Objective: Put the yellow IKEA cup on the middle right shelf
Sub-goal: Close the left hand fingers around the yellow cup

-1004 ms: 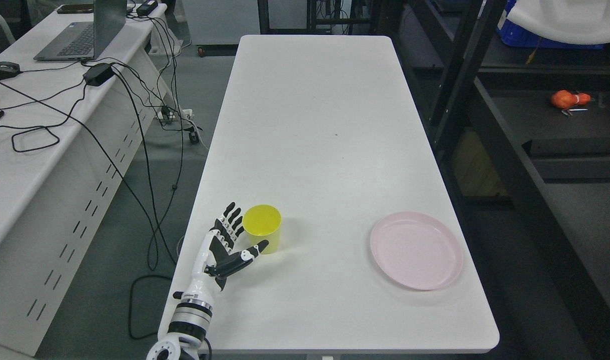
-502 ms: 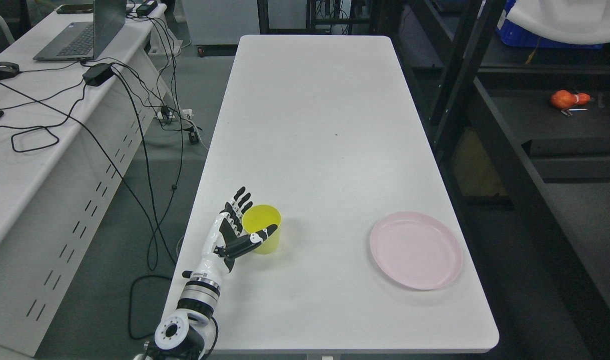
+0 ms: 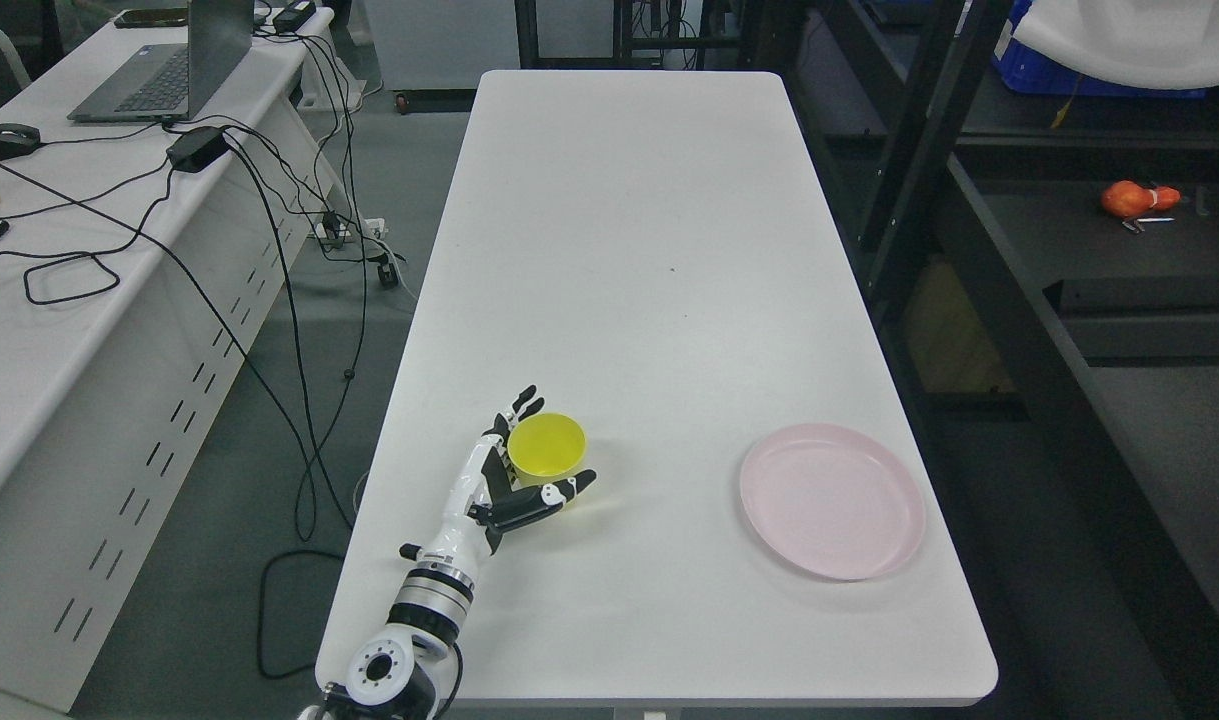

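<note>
Left hand (image 3: pixel 514 478) low in the frame, left of centre, arm entering from the bottom edge. Fingers (image 3: pixel 517 408) reach up along the left and far side of the yellow cup (image 3: pixel 547 445); thumb (image 3: pixel 559 492) lies across below it, on the near side. Cup sits in the crook between thumb and fingers, touching or very nearly so. The hand is open, not gripping it; the fingers are held nearly straight beside it.

Cup upright, open mouth up, standing on the white table (image 3: pixel 649 250) in the lower left part of the tabletop, near the table's left edge.

Pink plate (image 3: pixel 831 500) lies flat on the same table, lower right, well apart from cup and hand.

Dark shelving (image 3: pixel 979 150) runs along the right side of the frame; a small orange object (image 3: pixel 1134 198) rests on one shelf level, upper right.

Second desk, upper left: laptop (image 3: pixel 164 65), mouse (image 3: pixel 4 141), black cables (image 3: pixel 269 220) trailing over the edge to the floor.
</note>
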Available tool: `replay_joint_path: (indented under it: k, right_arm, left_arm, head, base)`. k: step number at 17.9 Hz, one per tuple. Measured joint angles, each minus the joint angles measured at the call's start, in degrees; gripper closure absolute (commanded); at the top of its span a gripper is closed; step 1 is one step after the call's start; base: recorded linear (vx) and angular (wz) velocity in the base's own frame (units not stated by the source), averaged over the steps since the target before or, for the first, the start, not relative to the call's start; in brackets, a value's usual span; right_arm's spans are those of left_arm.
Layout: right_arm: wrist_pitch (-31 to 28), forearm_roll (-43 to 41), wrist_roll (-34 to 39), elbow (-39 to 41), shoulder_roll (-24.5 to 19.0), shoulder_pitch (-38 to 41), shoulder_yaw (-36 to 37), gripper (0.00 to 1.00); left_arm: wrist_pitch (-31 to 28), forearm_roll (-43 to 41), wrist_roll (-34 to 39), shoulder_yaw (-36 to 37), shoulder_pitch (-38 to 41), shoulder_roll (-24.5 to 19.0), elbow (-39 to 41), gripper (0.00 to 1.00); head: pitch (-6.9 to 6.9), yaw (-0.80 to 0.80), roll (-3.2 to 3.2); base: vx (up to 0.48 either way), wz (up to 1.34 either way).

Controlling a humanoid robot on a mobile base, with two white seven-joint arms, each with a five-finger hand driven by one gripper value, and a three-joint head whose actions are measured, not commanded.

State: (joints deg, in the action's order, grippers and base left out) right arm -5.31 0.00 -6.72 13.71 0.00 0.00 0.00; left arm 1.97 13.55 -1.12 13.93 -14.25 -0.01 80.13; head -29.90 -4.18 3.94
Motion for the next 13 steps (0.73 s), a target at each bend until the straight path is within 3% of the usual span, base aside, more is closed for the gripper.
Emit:
replay_joint_path:
  k: [3, 5, 10, 13]
  right_arm:
    - [0.0, 0.0, 0.0, 0.0, 0.0, 0.0, 0.0, 0.01]
    - [0.0, 0.0, 0.0, 0.0, 0.0, 0.0, 0.0, 0.01]
    - [0.0, 0.0, 0.0, 0.0, 0.0, 0.0, 0.0, 0.01]
    - [0.0, 0.0, 0.0, 0.0, 0.0, 0.0, 0.0, 0.01]
  left_arm:
    - [0.1, -0.5, 0.0, 0.6, -0.2, 0.0, -1.2, 0.12]
    - [0.1, -0.7, 0.0, 0.9, -0.3, 0.0, -1.9, 0.27]
    - [3.6, -0.3, -0.1, 0.3, -0.1, 0.0, -3.2, 1.0]
    - [9.0, 1.9, 0.1, -0.7, 0.5, 0.0, -3.5, 1.0]
  head:
    - [0.0, 0.0, 0.0]
    - [0.0, 0.0, 0.0]
    - [0.0, 0.0, 0.0]
    - [0.0, 0.0, 0.0]
  base:
    - [0.0, 0.0]
    - [0.0, 0.0]
    - [0.0, 0.0]
    - [0.0, 0.0]
